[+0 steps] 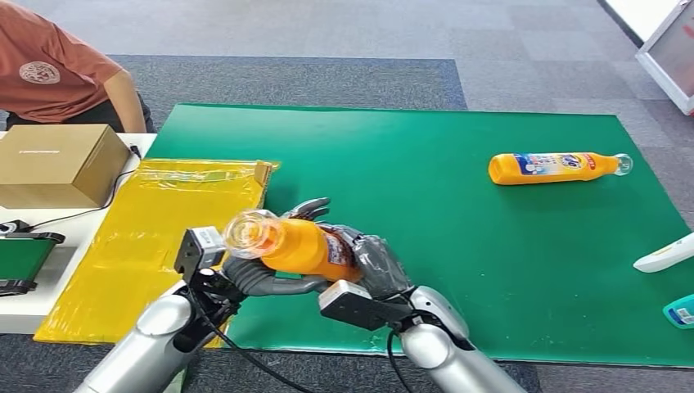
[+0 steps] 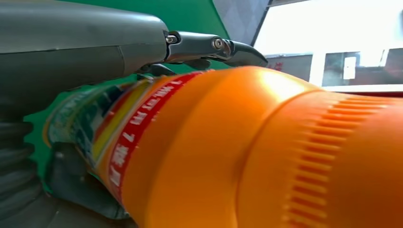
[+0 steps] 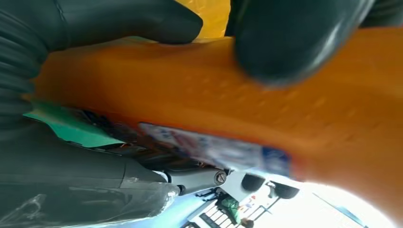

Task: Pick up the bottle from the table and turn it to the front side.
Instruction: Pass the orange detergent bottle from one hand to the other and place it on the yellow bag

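So, your orange bottle (image 1: 304, 246) off green mat (image 1: 458, 246) — cradled between both hands, left hand (image 1: 260, 277) underneath, right hand (image 1: 372, 260) clamping base.

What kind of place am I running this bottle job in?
Probably a robot test or data-collection room rather than a home: grey carpet tiles on the floor, a green mat laid out as a work surface with a second orange bottle lying on it, and a person seated beside a cardboard box.

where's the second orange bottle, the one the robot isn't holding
In the head view the second orange bottle lies on its side at the far right of the green mat, cap pointing right, well away from both hands.
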You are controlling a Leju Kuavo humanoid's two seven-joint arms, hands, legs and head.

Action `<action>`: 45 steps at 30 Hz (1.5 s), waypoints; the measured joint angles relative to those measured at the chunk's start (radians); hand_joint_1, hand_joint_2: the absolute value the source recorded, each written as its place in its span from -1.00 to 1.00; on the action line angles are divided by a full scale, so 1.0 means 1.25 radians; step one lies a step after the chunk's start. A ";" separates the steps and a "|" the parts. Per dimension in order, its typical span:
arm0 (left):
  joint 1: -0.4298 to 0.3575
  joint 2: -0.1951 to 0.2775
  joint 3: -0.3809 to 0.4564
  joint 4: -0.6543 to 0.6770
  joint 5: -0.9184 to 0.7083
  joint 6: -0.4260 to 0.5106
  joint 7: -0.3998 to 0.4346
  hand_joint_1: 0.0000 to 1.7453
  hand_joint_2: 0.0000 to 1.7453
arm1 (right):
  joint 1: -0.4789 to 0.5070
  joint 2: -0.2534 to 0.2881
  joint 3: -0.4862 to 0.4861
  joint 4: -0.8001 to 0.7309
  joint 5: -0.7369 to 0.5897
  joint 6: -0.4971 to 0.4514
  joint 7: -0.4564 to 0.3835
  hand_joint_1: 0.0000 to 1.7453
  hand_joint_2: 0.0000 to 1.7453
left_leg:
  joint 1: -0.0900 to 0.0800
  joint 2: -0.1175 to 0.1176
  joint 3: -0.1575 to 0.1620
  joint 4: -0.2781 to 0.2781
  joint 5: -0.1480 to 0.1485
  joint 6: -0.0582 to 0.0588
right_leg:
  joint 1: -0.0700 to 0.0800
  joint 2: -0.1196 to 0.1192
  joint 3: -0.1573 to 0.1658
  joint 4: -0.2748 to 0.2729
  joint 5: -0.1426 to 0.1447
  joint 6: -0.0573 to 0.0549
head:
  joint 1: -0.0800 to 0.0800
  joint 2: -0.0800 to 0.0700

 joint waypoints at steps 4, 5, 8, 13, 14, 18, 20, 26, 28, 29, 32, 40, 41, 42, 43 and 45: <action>-0.025 0.010 -0.021 0.006 -0.027 0.002 0.019 -0.50 1.00 | -0.017 0.003 0.009 0.037 0.010 0.001 0.016 1.00 1.00 | 0.000 0.000 0.000 0.000 0.000 0.000 | 0.000 0.000 0.000 0.000 0.000 0.000 | 0.000 0.000; -0.029 0.013 -0.026 0.009 -0.037 0.005 0.023 0.00 1.00 | -0.022 0.004 0.009 0.048 0.011 0.001 0.019 1.00 1.00 | 0.000 0.000 0.000 0.000 0.000 0.000 | 0.000 0.000 0.000 0.000 0.000 0.000 | 0.000 0.000; -0.039 0.020 -0.046 0.012 -0.124 0.053 0.019 1.00 1.00 | -0.043 0.008 0.007 0.093 0.006 0.002 0.047 1.00 1.00 | 0.000 0.000 0.000 0.000 0.000 0.000 | 0.000 0.000 -0.001 0.000 0.000 0.000 | 0.000 0.000; -0.040 0.021 -0.074 0.011 -0.281 0.139 0.019 1.00 1.00 | -0.076 0.019 -0.019 0.192 -0.003 0.007 0.039 1.00 1.00 | 0.000 0.000 -0.001 0.000 0.000 0.000 | 0.000 0.001 -0.002 0.000 0.000 0.000 | 0.002 0.000; -0.040 0.022 -0.075 0.011 -0.292 0.147 0.021 1.00 1.00 | -0.079 0.022 -0.025 0.206 -0.002 0.009 0.034 1.00 1.00 | 0.000 0.001 -0.001 0.000 0.000 0.000 | 0.000 0.001 -0.002 0.000 0.000 0.000 | 0.002 0.000; -0.038 0.023 -0.073 0.011 -0.316 0.169 0.023 1.00 1.00 | -0.088 0.036 -0.038 0.239 0.005 0.017 0.033 0.05 1.00 | 0.000 0.001 -0.001 0.000 0.000 0.000 | 0.000 0.001 -0.002 0.000 0.000 0.000 | 0.002 0.000; -0.036 0.023 -0.072 0.011 -0.326 0.179 0.023 1.00 1.00 | -0.089 0.042 -0.042 0.248 0.006 0.019 0.034 -0.94 1.00 | 0.000 0.001 -0.001 0.000 0.000 0.000 | 0.000 0.001 -0.002 0.000 0.000 0.000 | 0.002 0.000; -0.017 0.020 -0.063 0.007 -0.404 0.244 0.013 1.00 1.00 | -0.084 0.057 -0.062 0.256 0.017 0.033 0.063 -1.00 1.00 | 0.000 0.001 -0.001 0.000 0.000 0.000 | 0.000 0.001 -0.002 0.000 0.000 0.000 | 0.002 0.000; -0.012 0.018 -0.058 -0.006 -0.449 0.283 0.001 1.00 1.00 | -0.075 0.057 -0.075 0.259 0.023 0.039 0.081 -1.00 1.00 | 0.000 0.001 -0.001 0.000 0.000 0.000 | 0.000 0.001 -0.002 0.000 0.000 0.000 | 0.002 0.000; -0.009 0.017 -0.056 -0.017 -0.472 0.305 -0.010 1.00 1.00 | -0.071 0.057 -0.083 0.261 0.025 0.042 0.092 -1.00 1.00 | 0.000 0.001 -0.001 0.000 0.000 0.000 | 0.000 0.001 -0.002 0.000 0.000 0.000 | 0.001 0.000; 0.004 0.006 -0.054 -0.059 -0.579 0.408 -0.049 1.00 1.00 | -0.058 0.053 -0.109 0.272 0.031 0.046 0.117 -1.00 1.00 | 0.000 0.000 -0.002 0.000 0.000 0.000 | 0.000 0.000 -0.002 0.000 0.000 0.000 | 0.002 0.000; 0.036 -0.007 -0.058 -0.128 -0.866 0.673 -0.029 1.00 1.00 | -0.049 0.051 -0.146 0.288 0.025 0.034 0.121 -1.00 1.00 | 0.000 0.000 -0.003 0.000 0.000 0.000 | 0.000 0.001 -0.002 0.000 0.001 0.001 | 0.002 0.000; 0.040 -0.007 -0.057 -0.129 -0.876 0.681 -0.022 1.00 1.00 | -0.049 0.051 -0.150 0.287 0.025 0.033 0.120 -1.00 1.00 | 0.000 0.000 -0.003 0.000 0.000 0.000 | 0.000 0.001 -0.002 0.000 0.001 0.000 | 0.002 0.000; 0.043 -0.007 -0.057 -0.130 -0.885 0.686 -0.014 1.00 1.00 | -0.048 0.051 -0.153 0.286 0.024 0.032 0.120 -1.00 1.00 | 0.000 0.000 -0.003 0.000 0.000 0.000 | 0.000 0.001 -0.002 0.000 0.001 0.000 | 0.002 0.000; 0.046 -0.007 -0.056 -0.130 -0.895 0.692 -0.005 1.00 1.00 | -0.047 0.051 -0.156 0.284 0.023 0.031 0.120 -1.00 1.00 | 0.000 0.000 -0.003 0.000 0.000 0.000 | 0.000 0.001 -0.002 0.000 0.001 0.000 | 0.002 0.000; 0.053 -0.006 -0.051 -0.130 -0.925 0.698 0.019 1.00 1.00 | -0.043 0.050 -0.161 0.274 0.020 0.030 0.120 -1.00 1.00 | 0.000 0.000 -0.003 0.000 0.000 0.000 | 0.000 0.001 -0.002 0.000 0.001 0.000 | 0.002 0.000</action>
